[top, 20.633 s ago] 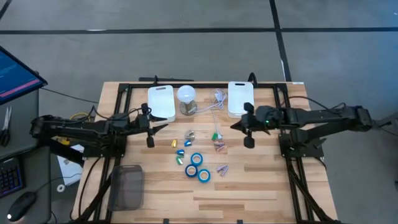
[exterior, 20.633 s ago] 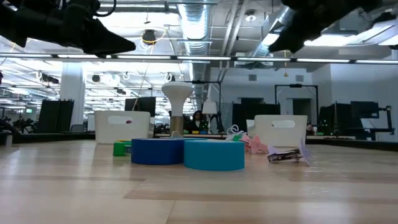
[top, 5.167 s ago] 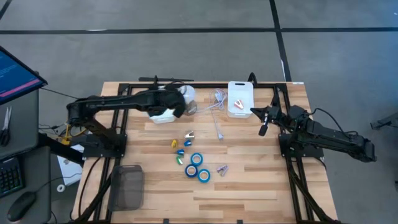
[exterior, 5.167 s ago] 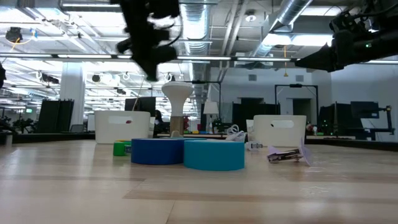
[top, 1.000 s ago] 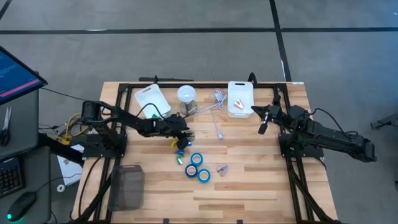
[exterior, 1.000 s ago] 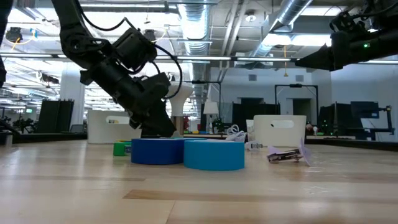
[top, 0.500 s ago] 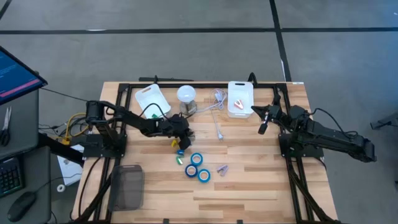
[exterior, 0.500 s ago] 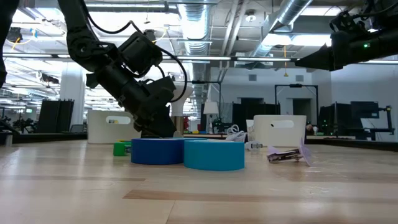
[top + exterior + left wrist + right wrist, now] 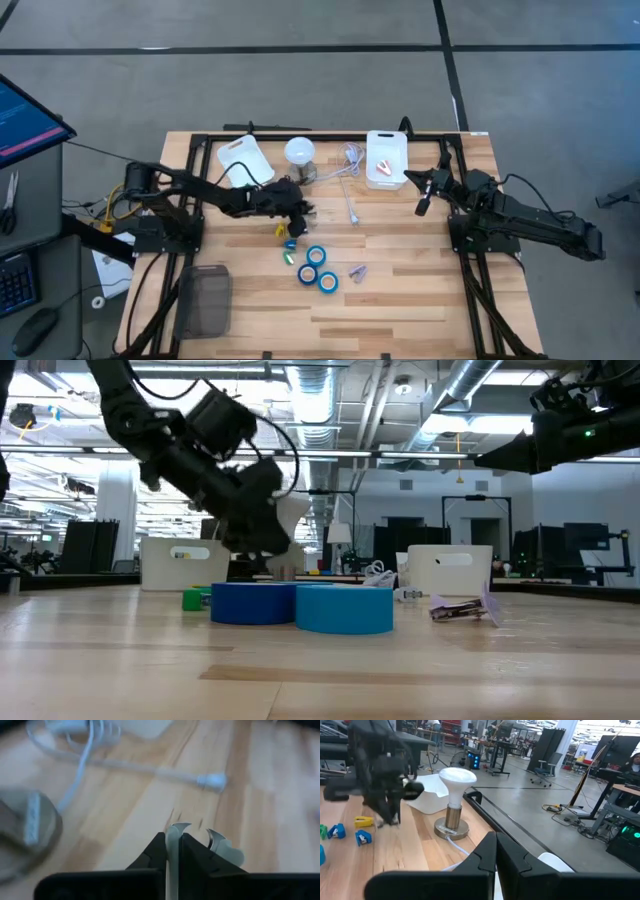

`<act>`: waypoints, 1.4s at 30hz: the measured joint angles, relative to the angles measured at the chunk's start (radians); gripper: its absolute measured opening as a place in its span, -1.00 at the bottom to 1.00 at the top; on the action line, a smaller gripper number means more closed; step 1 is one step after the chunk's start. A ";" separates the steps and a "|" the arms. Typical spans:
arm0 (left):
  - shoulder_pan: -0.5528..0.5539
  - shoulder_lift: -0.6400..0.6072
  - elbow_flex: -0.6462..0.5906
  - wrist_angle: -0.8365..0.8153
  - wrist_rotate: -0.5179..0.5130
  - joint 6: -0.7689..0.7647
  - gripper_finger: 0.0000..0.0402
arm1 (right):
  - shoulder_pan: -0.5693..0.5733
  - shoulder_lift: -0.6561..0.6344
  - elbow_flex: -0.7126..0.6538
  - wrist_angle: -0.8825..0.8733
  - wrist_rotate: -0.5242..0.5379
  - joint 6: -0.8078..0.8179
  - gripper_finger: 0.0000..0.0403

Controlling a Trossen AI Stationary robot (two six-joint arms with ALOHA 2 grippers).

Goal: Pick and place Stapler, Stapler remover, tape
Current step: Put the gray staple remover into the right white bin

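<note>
Small silver piece (image 9: pixel 172 840) pinched in left tool (image 9: pixel 298 212), lifted off desk (image 9: pixel 420 300). Right tool (image 9: pixel 422 203) closed, empty. Tape (image 9: pixel 318 268) below left tool, not yet moved.

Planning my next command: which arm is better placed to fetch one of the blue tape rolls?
Left. The left gripper hangs just behind the tape rolls, though shut on a silver clip; the right gripper waits farther off beside the white tray.

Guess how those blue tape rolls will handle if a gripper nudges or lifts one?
The tape rolls lie flat on the table, so they would probably slide, not roll. They look small, likely light. They sit close together, so nudging one may shift the others.
</note>
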 joint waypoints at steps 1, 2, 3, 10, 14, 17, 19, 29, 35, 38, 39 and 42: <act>0.000 -0.030 0.000 -0.008 0.000 0.005 -0.91 | 0.000 0.000 0.000 0.000 0.000 0.000 -1.00; 0.000 -0.062 0.001 -0.018 0.000 0.005 -0.92 | 0.000 0.000 0.000 -0.001 0.000 0.000 -1.00; -0.001 -0.099 0.001 -0.053 0.000 0.004 -0.91 | 0.000 0.000 0.000 -0.003 0.000 0.000 -1.00; -0.089 -0.364 0.000 -0.373 -0.056 -0.138 -0.89 | -0.007 0.000 0.000 -0.006 0.000 0.000 -1.00; -0.191 -0.516 0.000 -0.557 -0.110 -0.259 -0.90 | -0.014 0.000 0.000 -0.007 0.000 0.000 -1.00; -0.270 -0.605 0.000 -0.682 -0.127 -0.374 -0.90 | -0.020 0.000 0.000 -0.008 0.000 0.001 -1.00; -0.319 -0.645 0.000 -0.754 -0.128 -0.457 -0.90 | -0.020 0.000 0.000 -0.009 0.000 0.001 -1.00; -0.539 -0.656 -0.001 -1.009 -0.011 -0.833 -0.90 | -0.020 0.001 0.000 -0.011 0.000 0.003 -1.00; -0.676 -0.656 -0.001 -1.016 0.051 -1.034 -0.90 | -0.020 0.001 0.000 -0.014 0.000 0.003 -1.00; -0.741 -0.655 -0.001 -1.054 0.108 -1.188 -0.90 | -0.020 0.001 0.000 -0.014 0.000 0.003 -1.00; -0.761 -0.655 -0.001 -1.069 0.128 -1.230 -0.90 | -0.020 0.001 0.000 -0.014 0.000 0.003 -1.00; -0.820 -0.655 -0.001 -1.115 0.166 -1.314 -0.90 | -0.020 0.001 0.000 -0.014 0.000 0.003 -1.00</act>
